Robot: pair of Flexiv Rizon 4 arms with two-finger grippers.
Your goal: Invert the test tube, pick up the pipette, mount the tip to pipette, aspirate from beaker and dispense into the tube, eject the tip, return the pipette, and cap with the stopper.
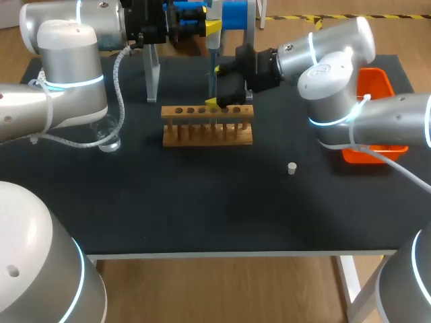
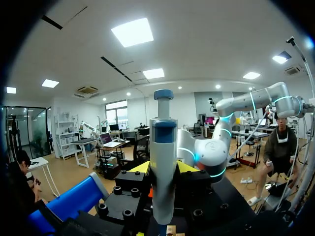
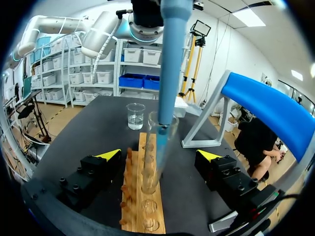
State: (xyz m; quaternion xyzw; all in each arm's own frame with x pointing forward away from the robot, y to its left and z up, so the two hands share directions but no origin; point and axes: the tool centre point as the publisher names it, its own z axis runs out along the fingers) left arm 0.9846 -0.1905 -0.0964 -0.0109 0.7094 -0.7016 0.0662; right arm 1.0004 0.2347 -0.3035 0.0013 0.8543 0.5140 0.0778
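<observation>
The tabletop (image 1: 202, 202) carried the wooden rack (image 1: 207, 124) at its far middle. Above the rack, the left hand (image 2: 164, 168) clamped the pipette (image 3: 170, 64) from both sides. The right hand (image 3: 158, 155) stood wide open astride the rack, gripping nothing. The beaker (image 1: 108, 138) sat far left. The test tube (image 3: 153, 162) stood upright in the rack with the pipette's tip inside its mouth. The stopper (image 1: 292, 168) lay nearer, to the right. Dispensing seemed the step in hand, and it called for a vertical, centred pipette and a slow plunger press.

Wooden rack (image 1: 207, 134), glass beaker (image 3: 136, 116), matt table (image 1: 202, 202)
</observation>
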